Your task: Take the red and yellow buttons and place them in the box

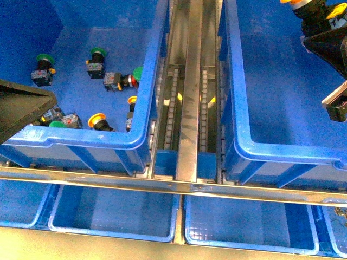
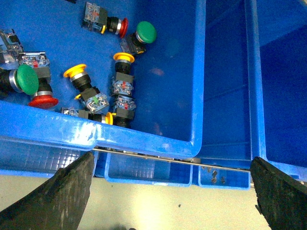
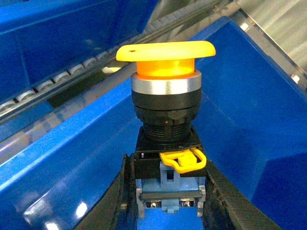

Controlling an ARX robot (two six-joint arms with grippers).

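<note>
My right gripper (image 3: 168,191) is shut on the black and clear body of a yellow button (image 3: 165,52), cap pointing away from the wrist. In the front view this yellow button (image 1: 306,4) hangs at the top right, over the large blue box (image 1: 282,154), whose floor is bare. More yellow buttons (image 2: 76,72) (image 2: 123,57) and red buttons (image 2: 43,100) (image 2: 122,26) lie with green ones (image 2: 146,31) in the left bin (image 1: 81,142). My left gripper (image 2: 168,201) is open and empty, outside that bin's near rim; it shows as a dark wedge at the front view's left edge.
A metal roller rail (image 1: 190,108) runs between the two big bins. A steel bar (image 1: 162,184) crosses in front of them. Smaller shallow blue trays (image 1: 114,211) (image 1: 249,222) sit below it, nearer to me.
</note>
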